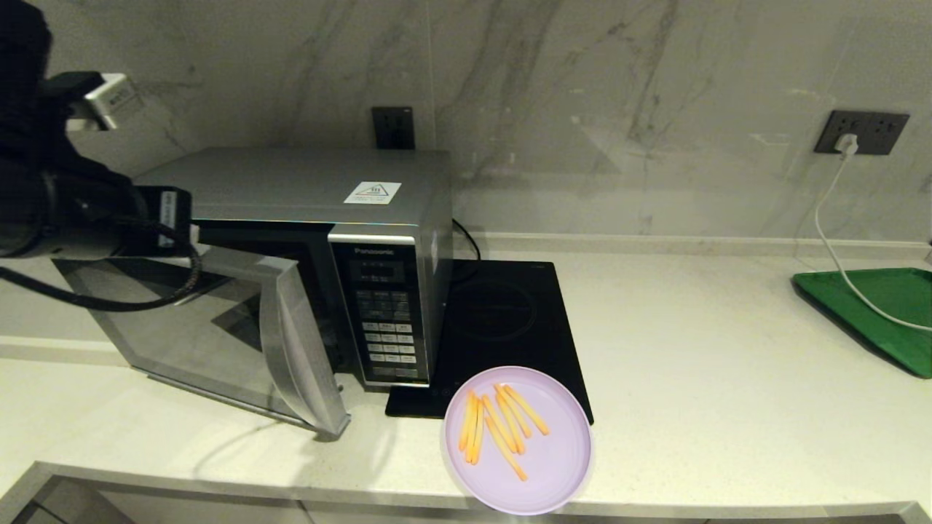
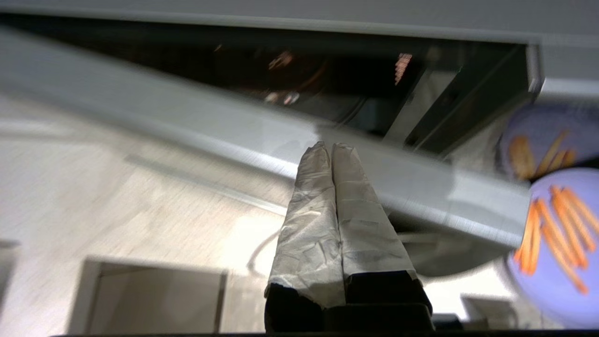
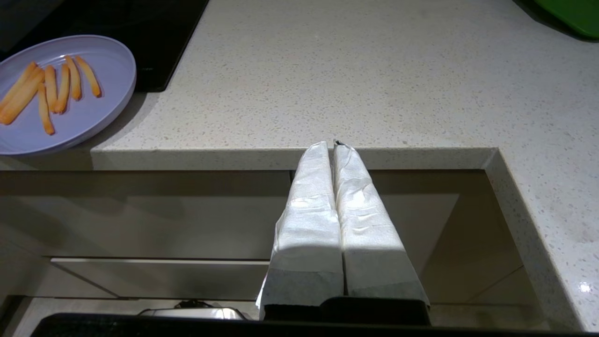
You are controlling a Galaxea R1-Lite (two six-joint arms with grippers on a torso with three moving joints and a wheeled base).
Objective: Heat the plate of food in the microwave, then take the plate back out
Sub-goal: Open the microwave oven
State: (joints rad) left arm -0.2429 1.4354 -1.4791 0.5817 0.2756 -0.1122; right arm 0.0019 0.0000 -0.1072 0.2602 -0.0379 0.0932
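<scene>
The silver-grey Panasonic microwave [image 1: 306,185] stands at the left of the counter, its dark glass door [image 1: 218,335] swung partly open toward me. My left arm [image 1: 73,218] reaches in from the left at the door's top edge. In the left wrist view my left gripper [image 2: 331,146] is shut and empty, its taped tips against the door's grey edge [image 2: 421,187]. The lilac plate [image 1: 553,466] with orange fries [image 1: 502,429] sits at the counter's front edge, right of the door. My right gripper [image 3: 331,145] is shut and empty, below the counter edge, right of the plate [image 3: 93,117].
A flat black induction hob [image 1: 502,320] lies beside the microwave, with the plate overlapping its front corner. A green tray [image 1: 881,306] sits at the far right, crossed by a white cable [image 1: 823,225] from a wall socket. Cabinet fronts lie below the counter.
</scene>
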